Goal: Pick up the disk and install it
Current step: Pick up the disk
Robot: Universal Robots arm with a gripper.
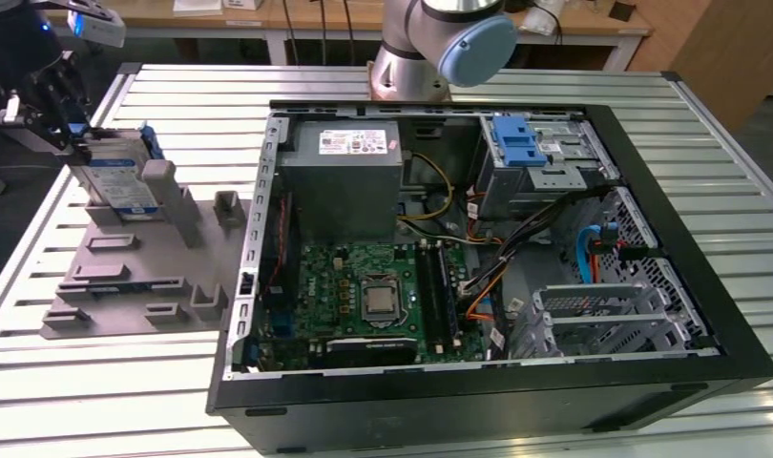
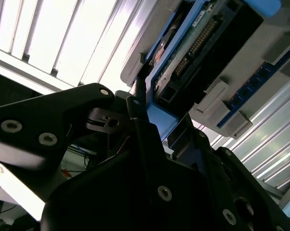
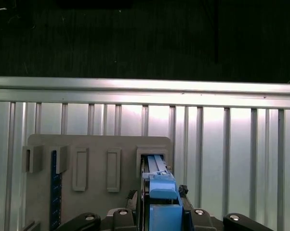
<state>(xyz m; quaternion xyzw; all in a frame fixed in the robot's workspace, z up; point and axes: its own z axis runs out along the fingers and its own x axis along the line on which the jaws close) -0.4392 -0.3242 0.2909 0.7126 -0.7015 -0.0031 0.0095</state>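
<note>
The disk [image 1: 113, 178], silver-grey with a white-and-blue label and blue rails, stands on edge in a slot of the grey holder plate [image 1: 132, 281] at the exterior view's left. My gripper [image 1: 74, 138] is at its upper end, fingers closed against both sides. In the first wrist view the disk's blue rail [image 3: 157, 168] runs between the fingers [image 3: 183, 190] of my gripper [image 3: 160, 193] and reaches into the holder's slot. The second wrist view shows the disk's circuit-board side [image 2: 193, 43] with a thin dark finger [image 2: 138, 94] pressed on its edge.
The open computer case [image 1: 692, 382] lies on the slatted metal table [image 1: 730, 162]. Inside are a metal drive cage with a blue latch [image 1: 520, 143], a grey power-supply box [image 1: 342, 162], the motherboard [image 1: 361, 296] and loose cables. The arm's base [image 1: 425, 48] stands behind the case.
</note>
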